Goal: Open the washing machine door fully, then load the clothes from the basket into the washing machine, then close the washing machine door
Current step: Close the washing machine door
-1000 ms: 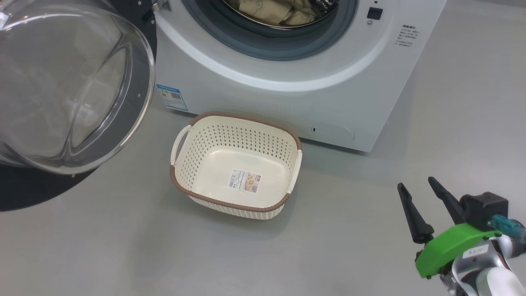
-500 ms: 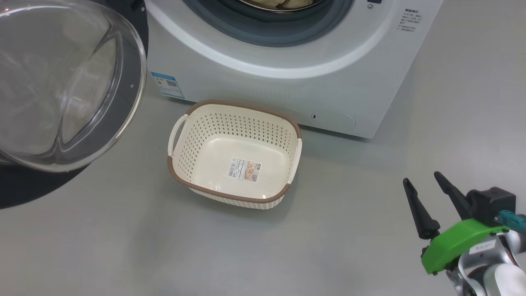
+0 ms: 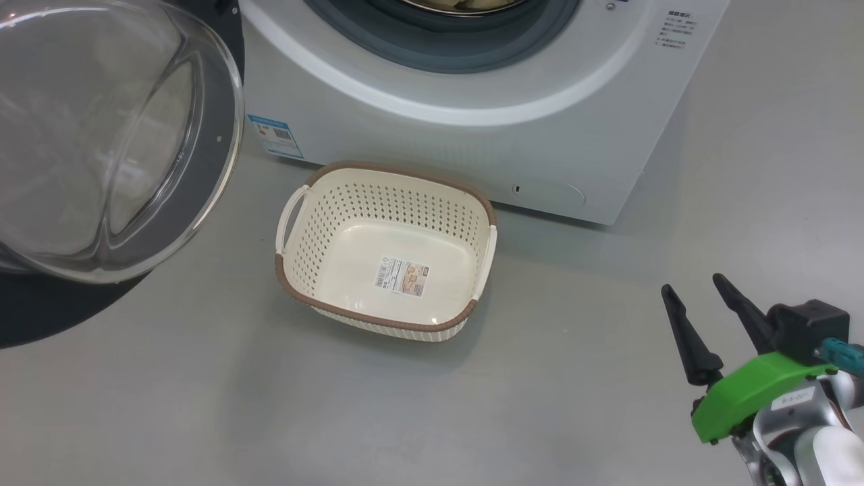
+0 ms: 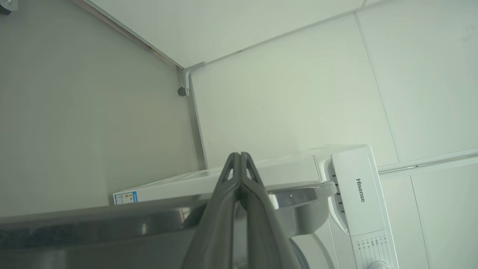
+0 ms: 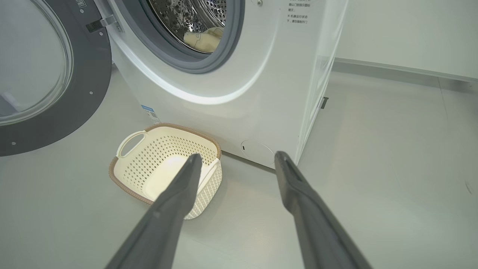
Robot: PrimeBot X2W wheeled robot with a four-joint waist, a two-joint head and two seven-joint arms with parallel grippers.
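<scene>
The washing machine [image 3: 472, 142] stands at the top of the head view, its door [image 3: 101, 135] swung open to the left with the glass bowl facing me. The basket [image 3: 398, 169] sits on the floor before it, holding nothing but its label sticker. Cream clothes [image 5: 203, 39] lie inside the steel drum. My right gripper [image 3: 694, 284] hangs open and empty at the lower right, well right of the basket; its wrist view has the right gripper [image 5: 238, 156] pointing at the basket [image 5: 127, 186] and the machine's lower front. My left gripper [image 4: 239, 154] is shut on nothing, close above the door's glossy rim [image 4: 149, 220].
Grey floor spreads on all sides of the basket and to the right of the machine. White wall panels [image 4: 298, 93] and a corner rise behind the washer. A round service flap [image 3: 547, 196] sits low on the machine's front.
The camera tilted down, so the machine and basket slid up the picture. My right gripper rose slightly in view and stays open. The basket and door have not moved.
</scene>
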